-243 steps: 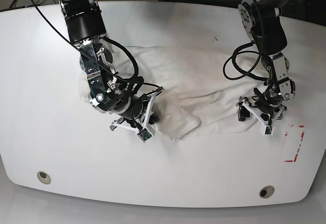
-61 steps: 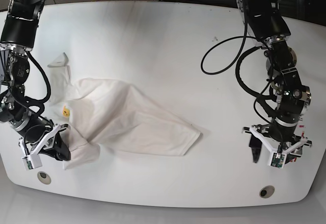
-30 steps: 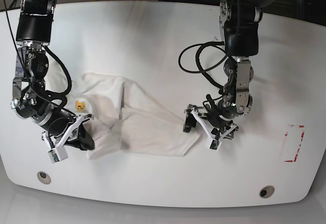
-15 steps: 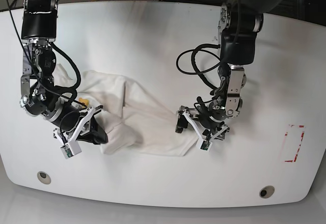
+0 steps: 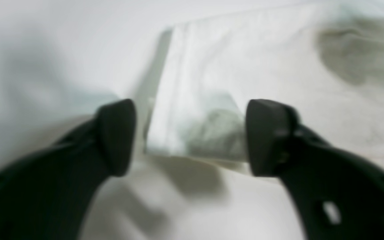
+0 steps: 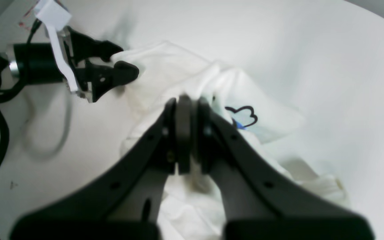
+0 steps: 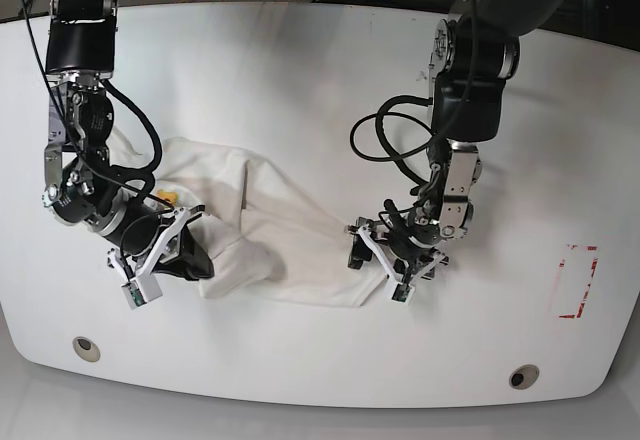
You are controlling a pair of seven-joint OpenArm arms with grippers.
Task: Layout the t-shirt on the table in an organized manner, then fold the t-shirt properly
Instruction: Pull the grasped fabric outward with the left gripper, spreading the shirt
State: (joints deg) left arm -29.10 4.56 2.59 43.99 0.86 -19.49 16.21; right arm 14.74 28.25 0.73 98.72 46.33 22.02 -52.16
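The t-shirt (image 7: 270, 235) lies crumpled on the table (image 7: 300, 80) between the two arms, stretching from the right gripper (image 7: 185, 260) across to the left gripper (image 7: 375, 260). The right gripper is clamped tight on a bunched fold of cloth at the shirt's near edge. The left gripper sits low at the opposite corner with its jaws spread apart, the shirt's folded corner lying between its fingers (image 5: 268, 136) but not yet pinched.

arms: two, black housings with bare metal joints
left gripper (image 7: 378, 258): black curved fingers (image 5: 118, 133) with rounded tips, white bracket
right gripper (image 7: 195, 262): black fingers (image 6: 183, 133), screw holes, white bracket
cables: black loops along each forearm
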